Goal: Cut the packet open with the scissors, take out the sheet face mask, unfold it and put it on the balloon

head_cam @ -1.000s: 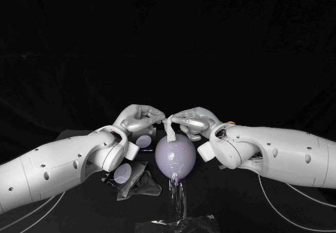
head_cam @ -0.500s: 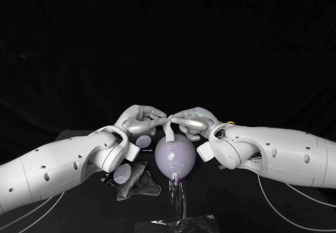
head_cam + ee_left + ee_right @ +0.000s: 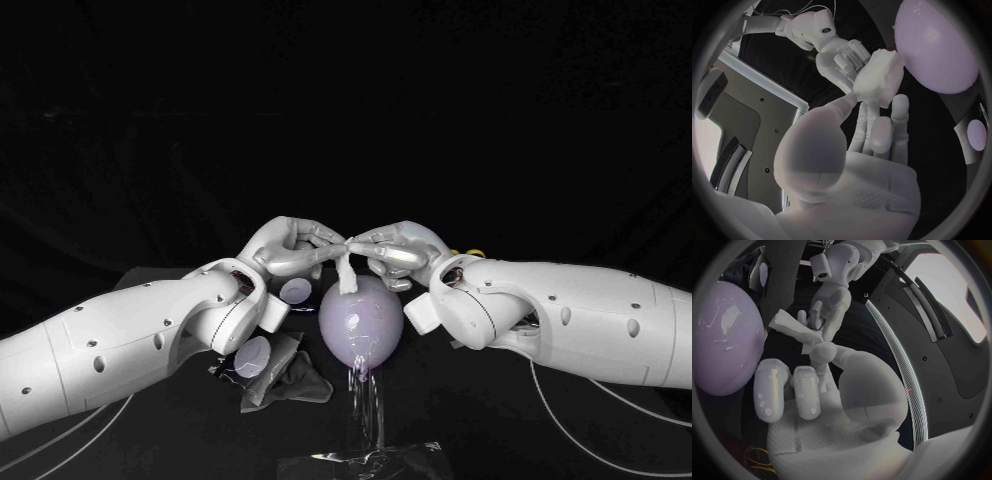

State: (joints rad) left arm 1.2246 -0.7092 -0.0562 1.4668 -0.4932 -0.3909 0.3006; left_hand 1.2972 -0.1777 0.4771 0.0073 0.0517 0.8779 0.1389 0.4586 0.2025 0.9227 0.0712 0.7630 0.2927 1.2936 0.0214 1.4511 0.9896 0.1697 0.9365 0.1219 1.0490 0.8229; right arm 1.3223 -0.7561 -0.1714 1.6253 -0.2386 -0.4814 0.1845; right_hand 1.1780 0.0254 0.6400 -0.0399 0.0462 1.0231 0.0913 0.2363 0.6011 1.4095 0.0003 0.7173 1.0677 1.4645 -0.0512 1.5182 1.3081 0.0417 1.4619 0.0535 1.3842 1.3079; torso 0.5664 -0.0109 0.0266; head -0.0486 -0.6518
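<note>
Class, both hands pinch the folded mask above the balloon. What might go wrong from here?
1. The mask is a narrow folded strip pinched between the left hand and the right hand. Pulling it open may tear it, or it may slip from one hand.
2. The balloon sits close beneath the hands. A finger pressing down could nudge it aside, so the mask might land crooked.

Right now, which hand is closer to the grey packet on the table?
Left. The packet lies beside the left arm, on the same side of the balloon as the left hand; the right hand is across it. Both pinch the mask.
</note>
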